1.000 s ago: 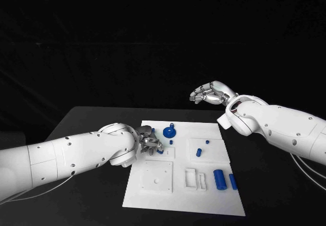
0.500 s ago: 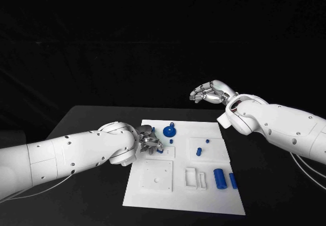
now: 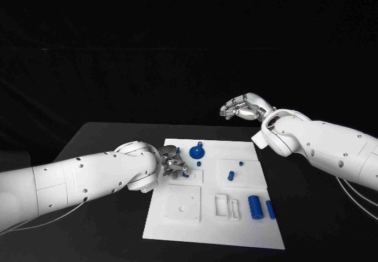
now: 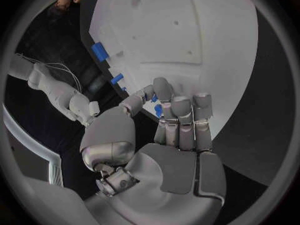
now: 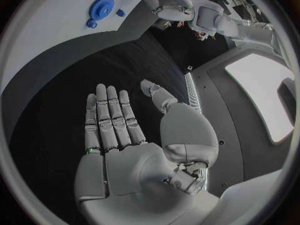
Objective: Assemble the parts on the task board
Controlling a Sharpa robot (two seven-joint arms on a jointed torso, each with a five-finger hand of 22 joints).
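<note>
The white task board (image 3: 236,229) lies in the middle of the black table. My left hand (image 3: 174,164) sits at the board's left edge, fingers curled in. It pinches a small blue part (image 4: 157,109) between thumb and fingers, just over the board (image 4: 187,30). A blue gear (image 3: 196,152) stands at the back of the board, with a small blue peg (image 3: 199,164) in front of it and another peg (image 3: 230,176) further right. My right hand (image 3: 246,106) hangs open, high above the table behind the board; its fingers (image 5: 109,117) are partly curled and hold nothing.
A thick blue cylinder (image 3: 253,206) and a thinner one (image 3: 270,209) lie at the board's right front. A white square plate (image 3: 181,203) and white slotted blocks (image 3: 226,206) sit on the front half. Bare black table (image 3: 102,142) flanks the board.
</note>
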